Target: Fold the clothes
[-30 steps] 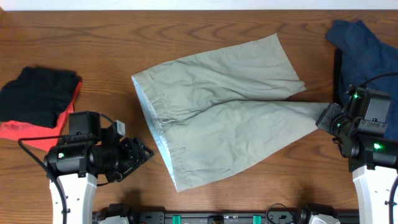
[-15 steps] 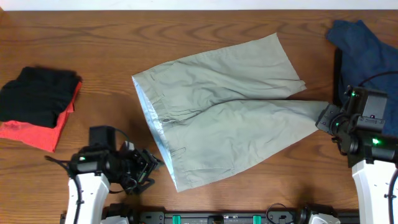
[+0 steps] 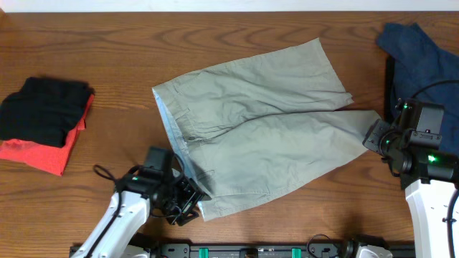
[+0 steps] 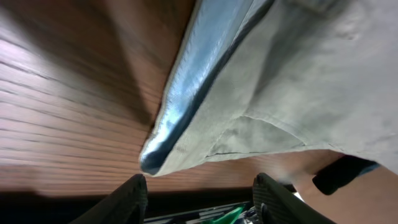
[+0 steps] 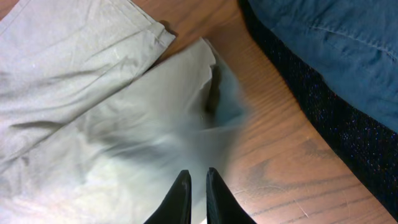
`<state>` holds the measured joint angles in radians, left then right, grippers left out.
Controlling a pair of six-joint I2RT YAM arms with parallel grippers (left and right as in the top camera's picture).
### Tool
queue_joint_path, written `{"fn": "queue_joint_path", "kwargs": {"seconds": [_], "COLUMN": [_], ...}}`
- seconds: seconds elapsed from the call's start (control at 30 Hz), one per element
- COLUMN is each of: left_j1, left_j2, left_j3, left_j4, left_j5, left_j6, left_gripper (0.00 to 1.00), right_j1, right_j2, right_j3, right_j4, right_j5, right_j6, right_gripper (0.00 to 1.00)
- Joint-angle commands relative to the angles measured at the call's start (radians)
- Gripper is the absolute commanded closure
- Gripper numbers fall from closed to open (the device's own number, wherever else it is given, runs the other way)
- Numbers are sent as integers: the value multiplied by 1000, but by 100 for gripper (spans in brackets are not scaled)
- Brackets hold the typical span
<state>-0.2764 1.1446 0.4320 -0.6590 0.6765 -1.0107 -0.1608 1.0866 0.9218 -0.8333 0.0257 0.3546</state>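
We see the shorts [image 3: 251,136] spread flat mid-bench [image 3: 107,43]. The left pincer [image 4: 199,182] gapes wide at the waistband corner, gripping nothing. The right pincer [image 5: 194,175] has just let go of the leg hem, though blur smears the release itself.

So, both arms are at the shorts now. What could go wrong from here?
The left claw is open at the waistband corner; it may catch one layer only, or miss.
The right claw seems to pinch just the tip of one leg of the shorts; the cloth may slip out when pulled.
The blue garment lies close beside that arm and could be dragged.
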Motion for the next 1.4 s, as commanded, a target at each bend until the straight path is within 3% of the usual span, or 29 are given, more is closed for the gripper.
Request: {"fn": "queue_joint_path", "kwargs": {"seconds": [0.0, 0.33, 0.57, 0.6, 0.8, 1.03, 1.17, 1.37], "left_j1": [-69, -192, -213, -213, -199, 19, 165, 315], "left_j2": [44, 193, 221, 221, 220, 220, 220, 220], "left_j3": [-6, -6, -6, -6, -5, 33, 63, 63], "left_j4": [37, 113, 157, 160, 161, 175, 175, 122], "left_j5": [-16, -93, -100, -121, -311, -459, -462, -457], "left_j6": [-171, -357, -372, -371, -344, -144, -34, 47], "left_gripper": [43, 39, 36, 38, 94, 94, 94, 94], "right_j1": [-9, -9, -9, -9, -10, -9, -9, -9], "right_j2": [0, 0, 0, 0, 0, 3, 15, 40], "right_j3": [7, 7, 7, 7, 7, 3, -45, -192], "right_j4": [-1, -1, -2, -5, -16, -118, -160, -116], "right_j5": [0, 0, 0, 0, 1, -1, 0, -24], "right_j6": [-12, -13, -12, -12, -13, -3, 58, 175], "right_gripper": [91, 88, 86, 86, 84, 80, 71, 66]}}
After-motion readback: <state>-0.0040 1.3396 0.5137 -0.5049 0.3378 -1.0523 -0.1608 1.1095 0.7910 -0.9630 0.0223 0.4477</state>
